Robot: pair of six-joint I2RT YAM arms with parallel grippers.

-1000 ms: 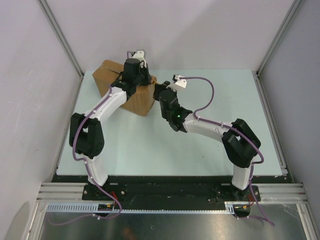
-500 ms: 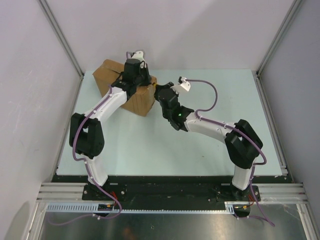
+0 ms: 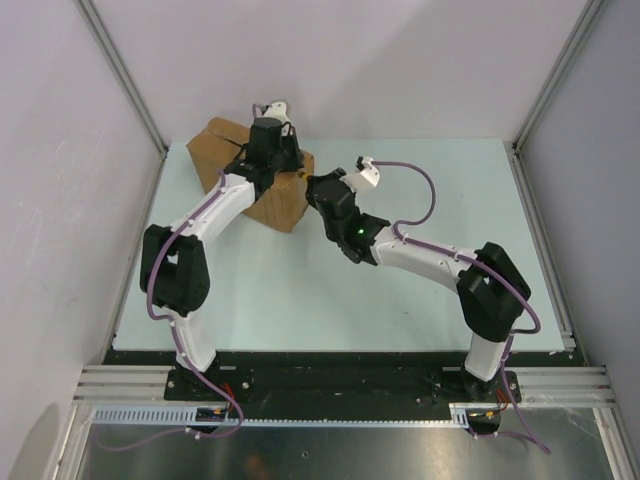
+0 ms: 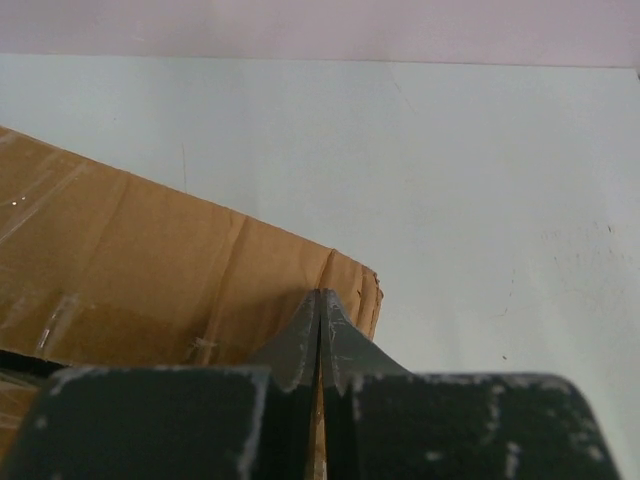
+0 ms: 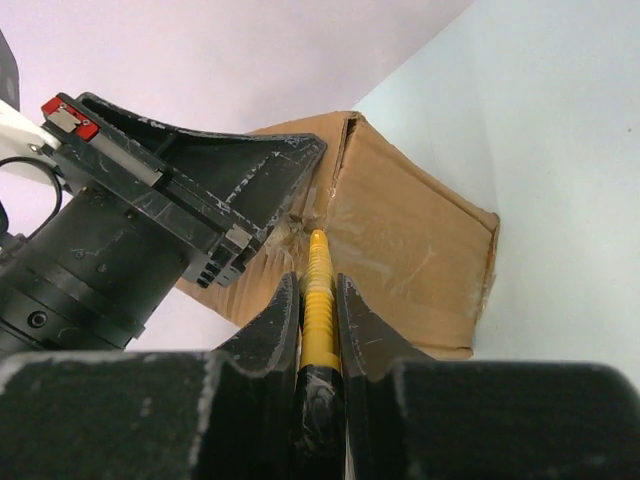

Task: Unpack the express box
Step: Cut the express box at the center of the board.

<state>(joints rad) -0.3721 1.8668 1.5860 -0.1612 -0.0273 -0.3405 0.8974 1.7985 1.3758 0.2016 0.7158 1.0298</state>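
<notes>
The express box [image 3: 285, 203] is a brown taped carton at the back left of the table. My left gripper [image 3: 274, 165] reaches down onto its top at the near right corner. In the left wrist view the gripper [image 4: 320, 296] is shut, tips together over the cardboard [image 4: 150, 270]. My right gripper [image 3: 316, 186] is shut on a yellow utility knife [image 5: 318, 290]. The knife's tip touches the crumpled tape seam of the box [image 5: 410, 235], right beside the left gripper's fingers [image 5: 250, 190].
The pale green table [image 3: 400, 290] stretches to the right and front of the box. White walls and metal frame posts [image 3: 545, 90] close in the back and sides. The box's far corner sits near the left wall.
The right gripper has turned a little, keeping the knife at the box's corner. The left fingers have closed the last bit. The box has not moved.
</notes>
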